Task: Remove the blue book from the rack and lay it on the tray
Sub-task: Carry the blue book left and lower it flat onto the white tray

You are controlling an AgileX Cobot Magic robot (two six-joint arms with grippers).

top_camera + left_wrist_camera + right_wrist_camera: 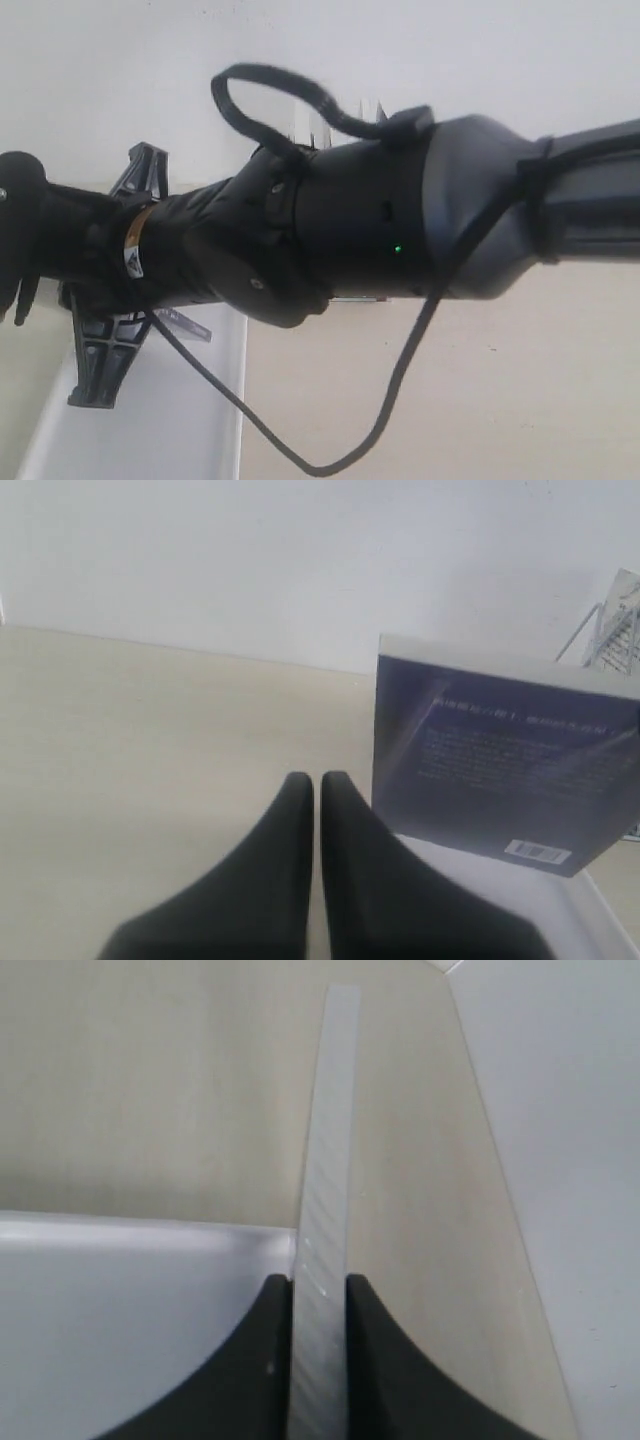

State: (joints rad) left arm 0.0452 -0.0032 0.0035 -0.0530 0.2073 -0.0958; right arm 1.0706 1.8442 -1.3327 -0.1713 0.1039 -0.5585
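Blue book (330,1110) in right end effector (319,1282)

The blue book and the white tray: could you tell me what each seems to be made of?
The blue book looks like paper with a glossy soft cover: light glares across it, and its page edge is pale. The tray seems smooth white plastic, faintly shiny, though that is a guess.

There was one book (500,765), one tray (575,910) and one rack (612,630). Two grippers were in view: one left gripper (318,780) and one right gripper (318,1282). There was also one cable (395,390) and one table (150,760).
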